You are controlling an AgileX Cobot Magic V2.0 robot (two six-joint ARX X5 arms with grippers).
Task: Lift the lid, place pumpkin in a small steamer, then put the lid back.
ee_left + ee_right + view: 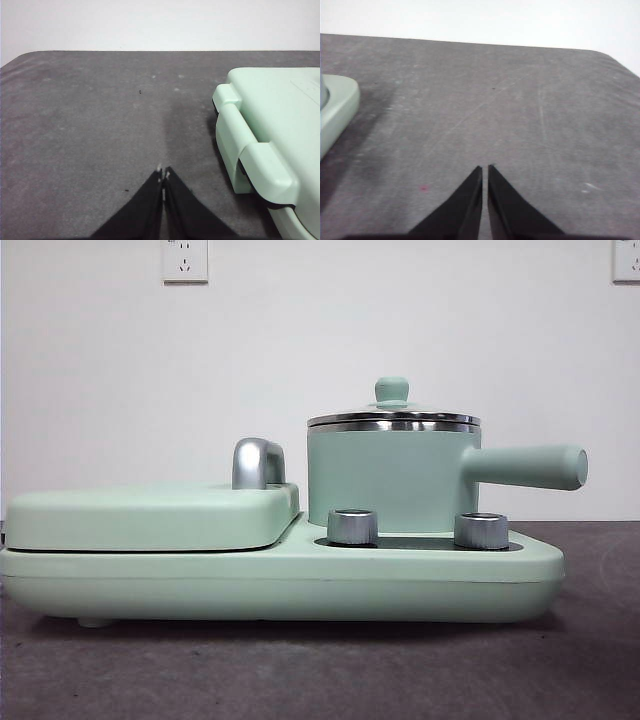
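Note:
The small steamer [385, 478], a mint-green pot with a long side handle pointing right, stands on the right half of the mint-green cooker base [280, 585] in the front view. The lid [392, 416], steel-rimmed with a mint knob, rests on it. The pumpkin is out of view. My left gripper [163, 173] hovers shut over bare grey table beside the cooker's hinged end [250, 150]. My right gripper [485, 169] is shut over the grey table, with a corner of the cooker base [335, 107] off to one side. Neither arm shows in the front view.
A wide flat mint-green griddle cover [150, 515] with a steel handle [256, 462] takes up the cooker's left half. Two steel knobs [352, 527] sit on the base in front of the pot. Grey table surface surrounds the cooker; a white wall stands behind.

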